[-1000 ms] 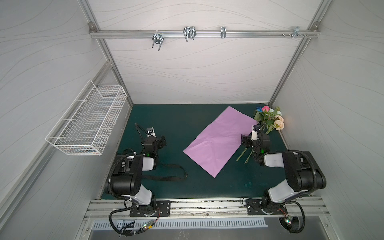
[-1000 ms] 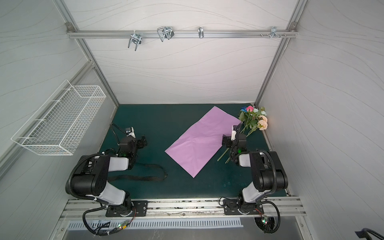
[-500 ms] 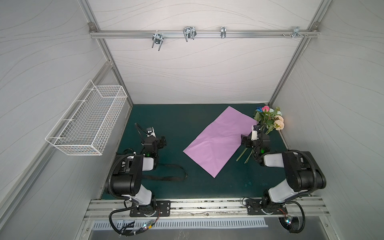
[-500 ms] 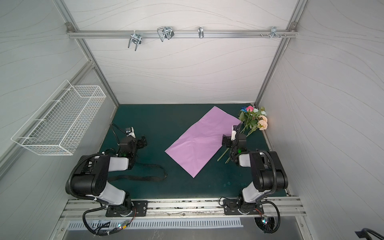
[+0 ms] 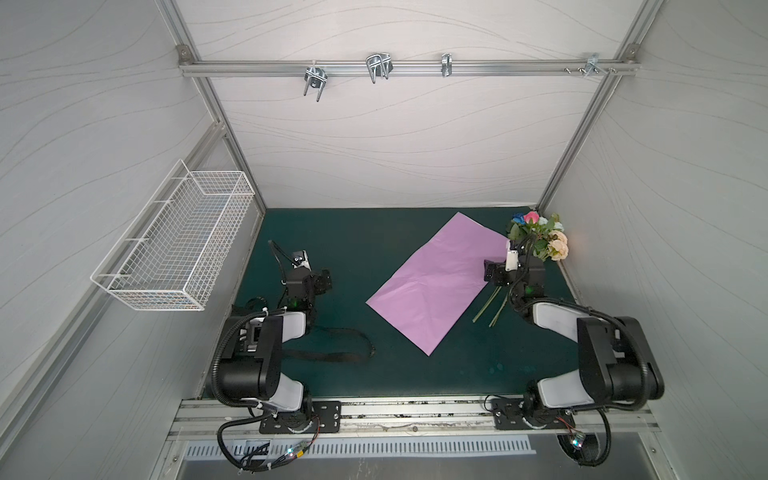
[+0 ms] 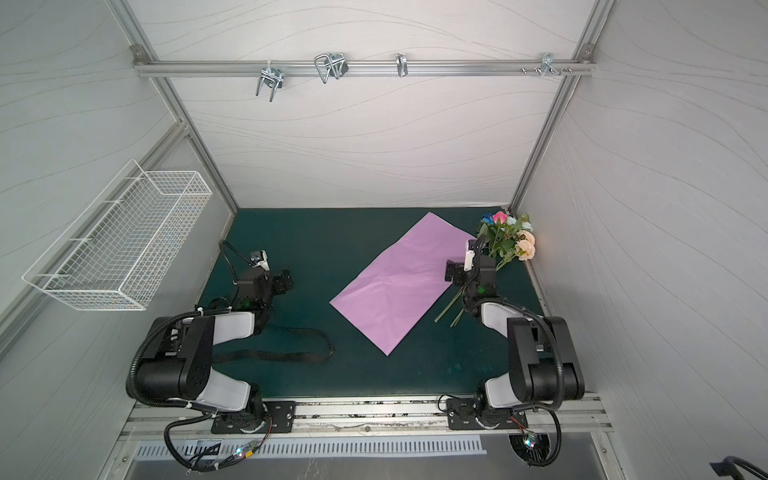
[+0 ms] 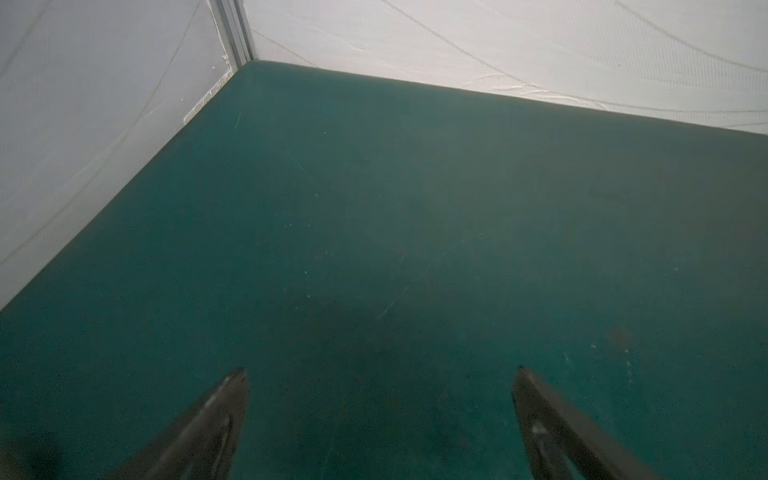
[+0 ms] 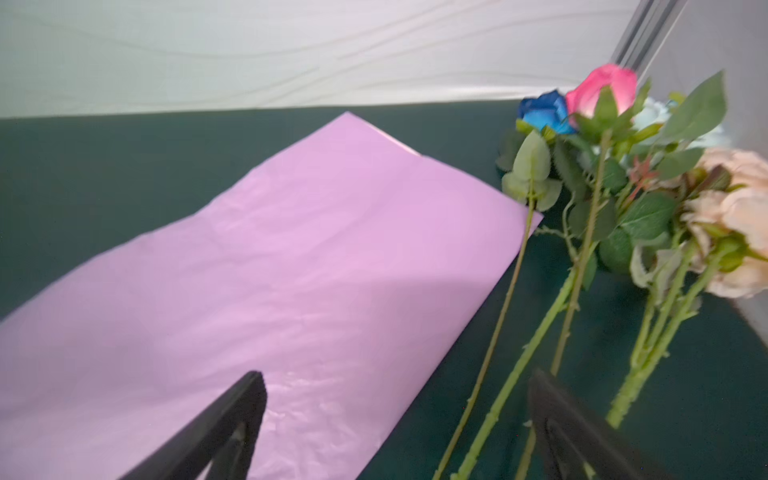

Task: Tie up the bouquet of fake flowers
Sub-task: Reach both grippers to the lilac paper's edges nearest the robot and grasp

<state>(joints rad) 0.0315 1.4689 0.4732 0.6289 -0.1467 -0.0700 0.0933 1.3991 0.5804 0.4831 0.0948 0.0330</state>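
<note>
**Bouquet (image 5: 536,239) loose, both grippers empty**

The bouquet lies in the far right corner of the mat (image 5: 374,249), its stems trailing beside the paper (image 5: 436,282), probably staged for wrapping. The right gripper (image 8: 395,374) hovers over the stems with its jaws apart, seemingly lined up to pick. The left gripper (image 7: 379,370), also apart, sits empty near the ribbon (image 5: 328,354).

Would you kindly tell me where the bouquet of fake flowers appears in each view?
Top view: bouquet of fake flowers in the far right corner of the green mat.
Top view: bouquet in the same corner.
Left wrist: not in view.
Right wrist: bouquet beside the lilac paper sheet.
Shared landmark: that sheet, next to the stems.
</note>
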